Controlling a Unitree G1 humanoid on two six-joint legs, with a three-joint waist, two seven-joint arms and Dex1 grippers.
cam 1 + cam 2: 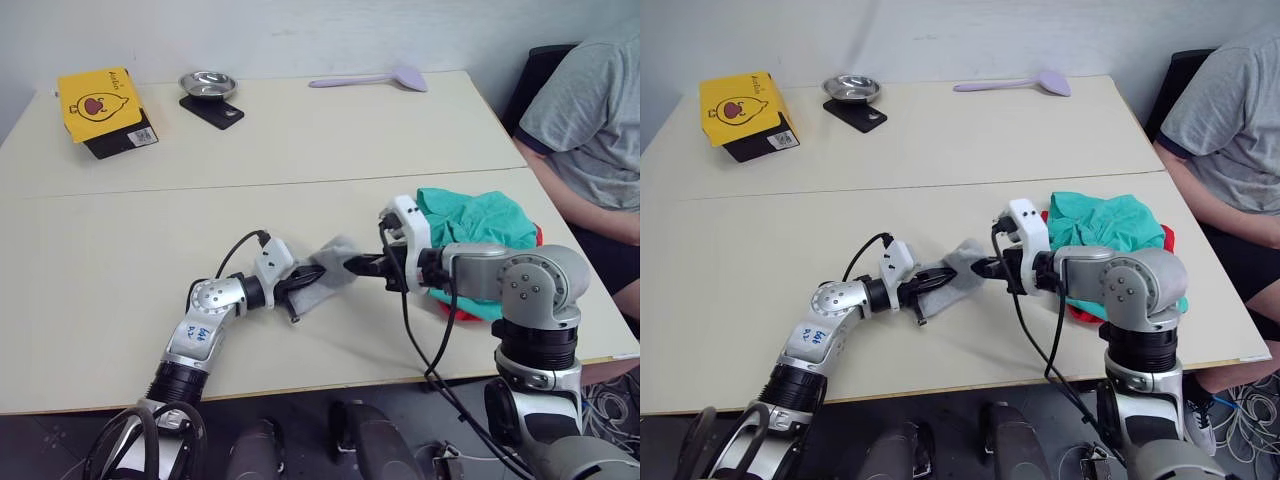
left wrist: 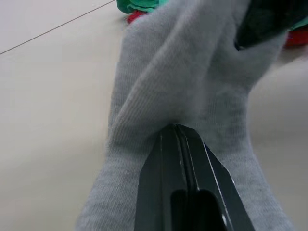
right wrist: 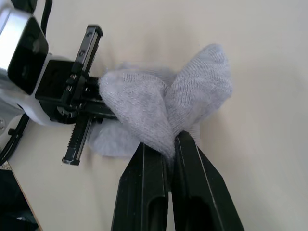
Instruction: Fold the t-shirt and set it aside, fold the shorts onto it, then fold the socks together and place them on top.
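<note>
The light grey socks (image 1: 338,254) lie bunched at the table's near middle, held from both sides. My left gripper (image 1: 303,282) is shut on their left end, its fingers (image 2: 179,159) pinching the knit. From the right, my right gripper (image 1: 352,265) is shut on a raised fold of the same cloth (image 3: 159,110). In the right wrist view, the left gripper (image 3: 79,98) lies just behind the socks. The teal-green shorts (image 1: 478,218) are piled at the right behind my right forearm. They rest on the red t-shirt (image 1: 458,313), of which little but the edges shows.
A yellow box (image 1: 100,105) on a black base stands at the far left. A metal bowl (image 1: 207,84) on a black case and a purple spatula (image 1: 375,78) lie along the far edge. A person (image 1: 590,110) sits by the table's right side.
</note>
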